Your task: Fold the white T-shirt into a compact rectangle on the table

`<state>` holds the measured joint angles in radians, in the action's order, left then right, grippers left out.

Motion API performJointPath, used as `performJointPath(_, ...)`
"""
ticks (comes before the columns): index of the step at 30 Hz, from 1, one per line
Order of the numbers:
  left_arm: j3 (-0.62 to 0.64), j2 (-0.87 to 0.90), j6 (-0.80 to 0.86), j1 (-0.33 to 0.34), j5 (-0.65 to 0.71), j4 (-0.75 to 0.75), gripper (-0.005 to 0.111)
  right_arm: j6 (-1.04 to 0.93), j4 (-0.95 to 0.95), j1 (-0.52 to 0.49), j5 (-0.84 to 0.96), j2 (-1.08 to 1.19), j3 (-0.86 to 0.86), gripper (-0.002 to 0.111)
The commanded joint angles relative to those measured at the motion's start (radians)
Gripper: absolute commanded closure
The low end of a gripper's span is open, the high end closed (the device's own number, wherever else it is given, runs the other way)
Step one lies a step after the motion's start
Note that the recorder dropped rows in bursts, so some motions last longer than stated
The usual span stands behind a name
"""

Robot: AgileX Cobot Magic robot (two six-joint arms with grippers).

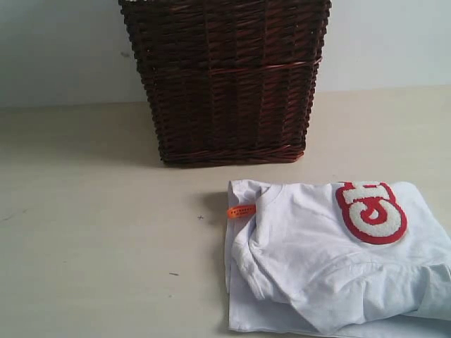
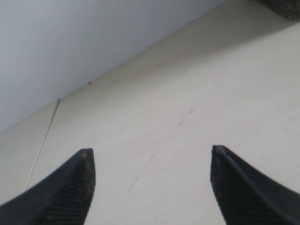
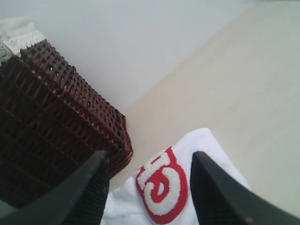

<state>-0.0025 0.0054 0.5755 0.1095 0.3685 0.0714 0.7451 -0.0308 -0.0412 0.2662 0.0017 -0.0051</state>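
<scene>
white t-shirt (image 1: 331,260) rumpled on tabletop (image 1: 106,246). left end effector (image 2: 152,151), right end effector (image 3: 150,154) open, empty. probably best: pinch low, fold square, smooth flat.

I see the pale table (image 1: 91,232) carrying two things: a dark wicker basket (image 1: 225,84) standing at the back, and the white T-shirt (image 1: 317,260) lying loosely folded in front of it, not touching.

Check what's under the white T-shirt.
The white T-shirt lies folded on the table; only table surface shows at its edges. Its stacked layers cover anything directly beneath.
</scene>
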Motion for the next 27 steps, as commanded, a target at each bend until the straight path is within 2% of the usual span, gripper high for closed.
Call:
performJointPath(1, 0.003, -0.005, -0.001, -0.003, -0.003, 0.001, 0.039, 0.032, -0.026, 0.001, -0.003, -0.002, 0.005, 0.057)
performJointPath(6, 0.003, -0.005, -0.001, -0.003, -0.003, 0.001, 0.039, -0.429, 0.050, 0.001, 0.008, -0.002, 0.005, 0.057)
performJointPath(12, 0.003, -0.005, -0.001, -0.003, -0.003, 0.001, 0.039, -0.500, 0.154, 0.001, 0.008, -0.002, 0.005, 0.057)
performJointPath(19, 0.003, -0.005, -0.001, -0.003, -0.003, 0.001, 0.039, -0.512, 0.150, 0.001, 0.020, -0.002, 0.005, 0.057)
performJointPath(23, 0.003, -0.005, -0.001, -0.003, -0.003, 0.001, 0.039, -0.804, 0.165, 0.001, 0.018, -0.002, 0.005, 0.057)
performJointPath(27, 0.003, -0.005, -0.001, -0.003, -0.003, 0.001, 0.039, -0.852, 0.182, 0.001, 0.014, -0.002, 0.005, 0.057)
